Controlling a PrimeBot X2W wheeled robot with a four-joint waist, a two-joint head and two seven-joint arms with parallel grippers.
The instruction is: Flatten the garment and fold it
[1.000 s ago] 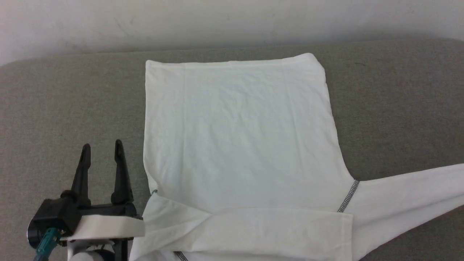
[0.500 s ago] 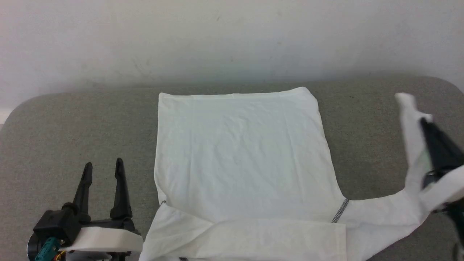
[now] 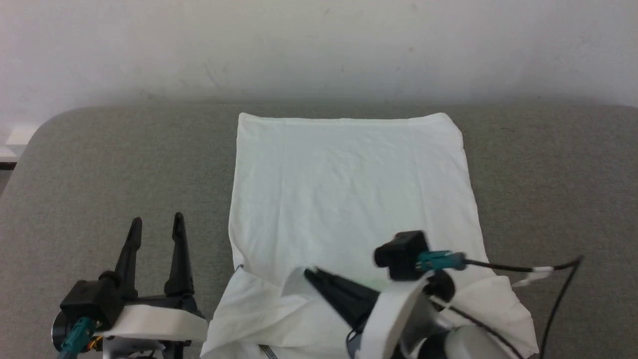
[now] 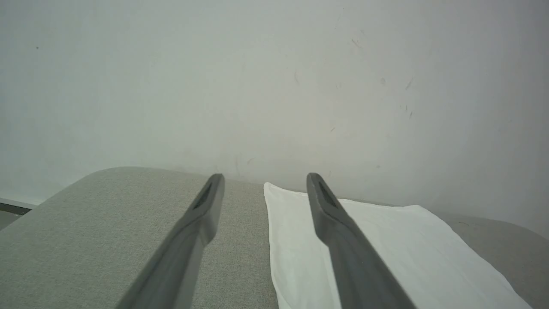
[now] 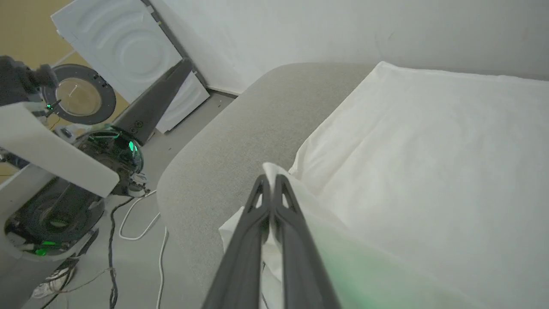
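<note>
Shut tight, the jaws of the right gripper pinched a fold of the garment at the near edge of the grey padded table. Its two dark fingers were pressed together with a peak of white cloth caught at their tips, and they pointed toward the table's left end. Cloth bunched loosely around that grip along the near edge, and a short run of grey-and-white seam stitching showed there. Toward the table's left end, the left gripper stood over bare grey fabric. Its jaws were spread wide and held nothing, and its fingers pointed at the table's far edge, near the garment's side but apart from it. Farther in, the garment's body lay spread flat over the middle of the table, lightly creased, its straight hem just short of the far edge. Beyond that edge rose a plain pale wall.
</note>
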